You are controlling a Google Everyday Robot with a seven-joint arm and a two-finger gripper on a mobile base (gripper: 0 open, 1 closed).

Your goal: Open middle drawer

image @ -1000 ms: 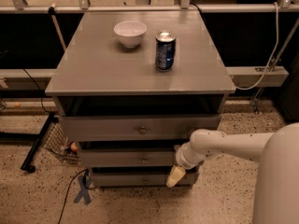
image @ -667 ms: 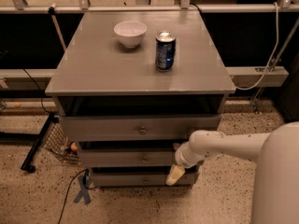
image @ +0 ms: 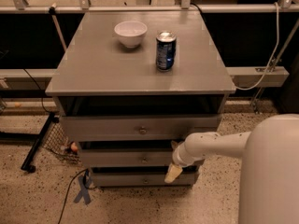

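Your arm has shifted a little to the left since a second ago: the gripper (image: 173, 173) hangs low in front of the grey cabinet (image: 117, 66), and the drawers look as they did. Your arm (image: 215, 146) reaches in from the right, and its cream-coloured tip points down and to the left, over the right part of the middle drawer and the dark gap above it. The gripper is open.

The tip is to the right of the middle drawer's small round knob (image: 145, 160) and apart from it. That drawer lies between the top drawer (image: 103, 127) and the bottom drawer (image: 121, 179), with its front set back beneath the top one's front.

On the cabinet top you have a white bowl (image: 130, 33) and, near it to the right, an upright blue can (image: 166, 50). Blue tape (image: 83, 191) lies on the speckled floor at the lower left.
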